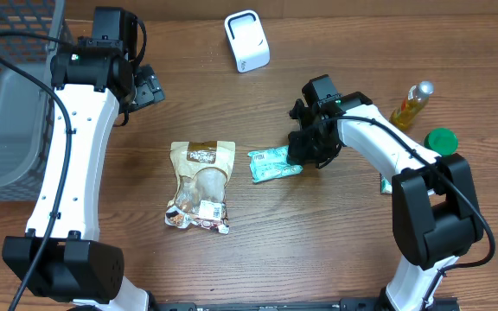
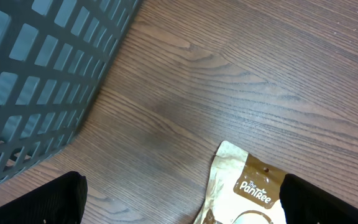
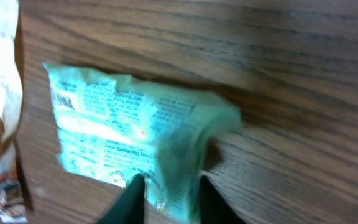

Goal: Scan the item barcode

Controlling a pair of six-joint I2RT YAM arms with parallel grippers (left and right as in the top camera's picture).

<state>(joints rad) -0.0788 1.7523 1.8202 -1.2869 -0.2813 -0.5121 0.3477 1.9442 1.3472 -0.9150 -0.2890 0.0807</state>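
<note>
Overhead, a grey basket (image 1: 7, 95) sat at the bench's (image 1: 232, 259) left edge, cut off by the frame, its contents unclear. The green packet (image 1: 275, 162) lay mid-bench, its right end hidden under the right end effector (image 1: 305, 155). Its fingers (image 3: 129, 196) narrowly straddled the packet, the grip unclear through blur. The left end effector (image 1: 148, 89) gaped wide, holding nothing.

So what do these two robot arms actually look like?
Both arms match: the left arm and right arm have smooth white shells between chunky black joints and black bases. A thin black cable loops alongside each. The left gripper and right gripper are black, each with two plain dark fingers.
</note>
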